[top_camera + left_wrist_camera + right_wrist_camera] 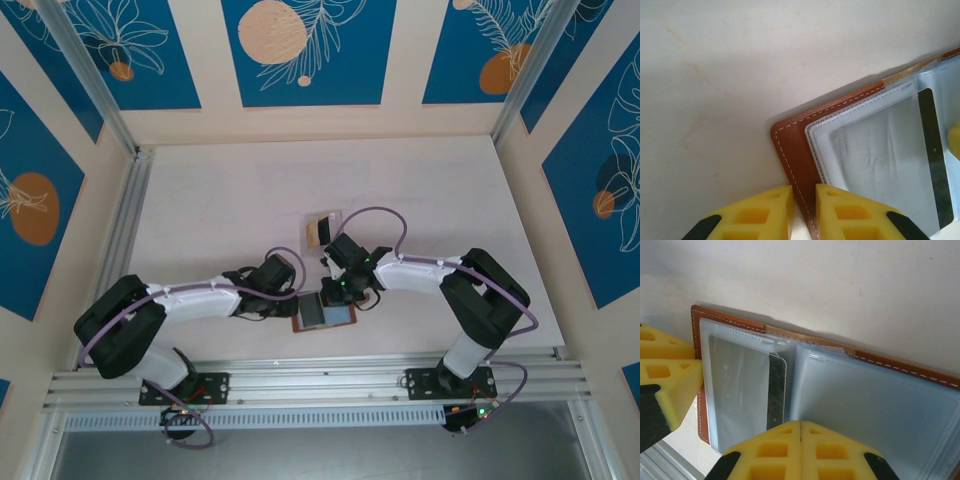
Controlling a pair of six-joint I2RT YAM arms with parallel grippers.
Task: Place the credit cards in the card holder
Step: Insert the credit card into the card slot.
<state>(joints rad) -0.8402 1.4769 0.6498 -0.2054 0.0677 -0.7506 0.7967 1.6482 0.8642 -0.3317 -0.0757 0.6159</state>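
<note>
Near the front edge of the table (230, 200), we see the card holder (325, 316) lying open between both arms. The left gripper (804, 212) is narrowed over its stitched leather border, seemingly pinching it. The right gripper (800, 442) has its pads pressed together, just beside a credit card (776, 390) tucked in one clear sleeve; whether they touch we cannot tell.
</note>
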